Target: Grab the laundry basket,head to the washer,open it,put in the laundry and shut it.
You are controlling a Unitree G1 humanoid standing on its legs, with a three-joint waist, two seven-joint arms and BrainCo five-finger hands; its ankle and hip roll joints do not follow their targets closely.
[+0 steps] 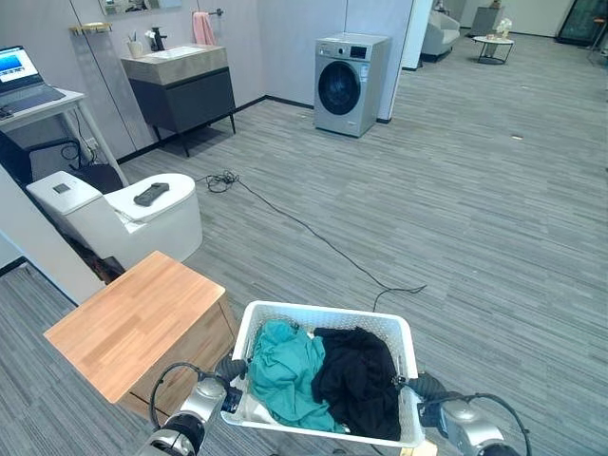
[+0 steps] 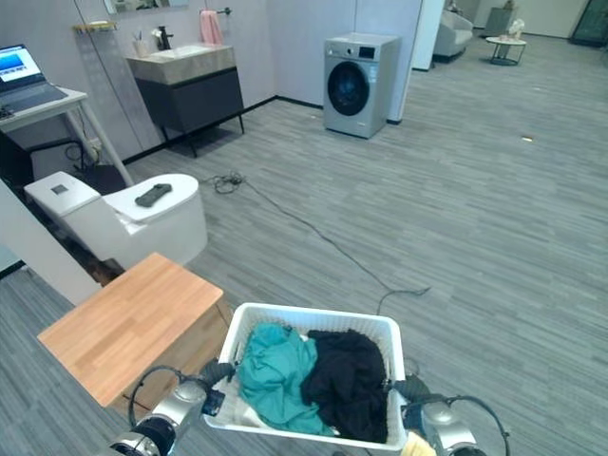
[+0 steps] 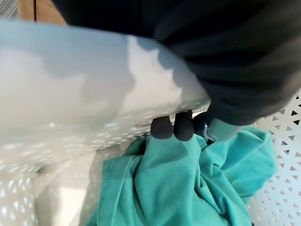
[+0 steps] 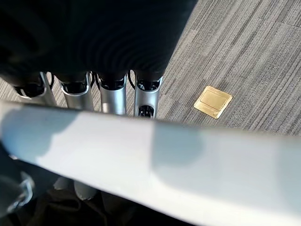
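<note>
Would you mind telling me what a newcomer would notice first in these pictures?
Nearest, a white laundry basket holds teal and black clothes, the left hand and the right hand curled over its opposite rims. Far across the grey floor, a silver washer stands with its door closed.

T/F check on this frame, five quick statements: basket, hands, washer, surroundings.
1. The white laundry basket holds a teal garment and a black garment. True.
2. The left hand hangs free of the basket. False: its fingers curl over the basket's rim.
3. The washing machine has its door open. False: the door is closed.
4. The right hand has fingers hooked under the basket's rim. True.
5. A laptop lies on the toilet lid. False: a dark controller-like object lies there; the laptop is on a desk.
</note>
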